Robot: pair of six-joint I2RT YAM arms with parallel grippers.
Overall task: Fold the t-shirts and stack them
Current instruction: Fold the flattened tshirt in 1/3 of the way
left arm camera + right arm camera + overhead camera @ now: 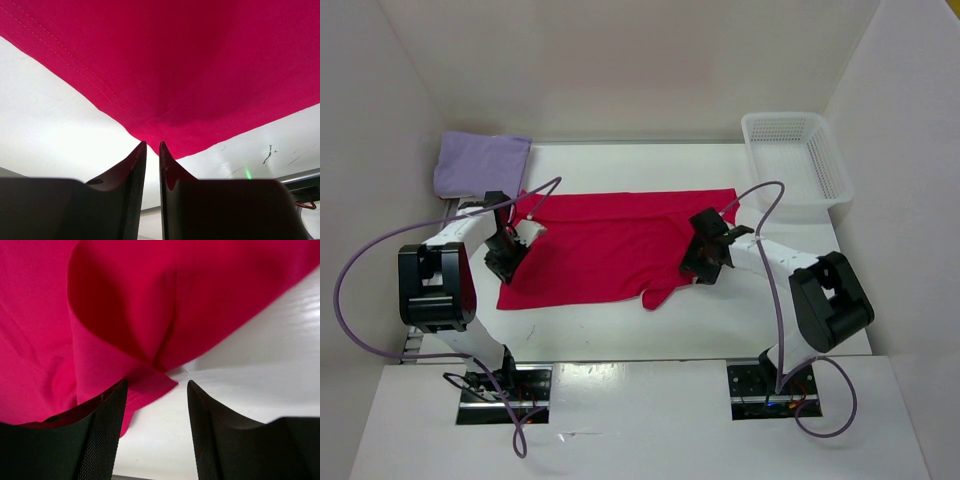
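Red t-shirt (610, 245): spread out flat in the middle of the white table (620, 335), long side running left to right. A tongue of cloth (660, 293) sticks out from its near edge.
Lavender t-shirt (480, 160): folded into a rectangle at the far-left corner, just beyond the red one's far-left corner. Whether the two touch cannot be told.
Left gripper (152, 145): sits over the left edge of the red t-shirt. Jaws are nearly together, with only a thin slit between them. In the wrist view a stitched corner of the cloth comes to a point right at the tips. Whether the cloth is pinched cannot be told.
Right gripper (156, 382): jaws stand well apart, nothing clamped. A folded lobe of red cloth lies at the tips, its corner reaching into the gap and passing behind the left finger (107, 430).
Basket (832, 160): white plastic mesh, at the far-right corner, a narrow gap from the red t-shirt.
Obstructions: in the top view the left arm's wrist covers part of the shirt's left edge, and the right arm's wrist hides cloth near its right end.
Cables: a purple cable (350, 270) loops wide to the left of the left arm, and another (775, 200) arches above the right arm.
Table surface: a small dark scuff (267, 155) shows on bare table beside the shirt in the left wrist view.
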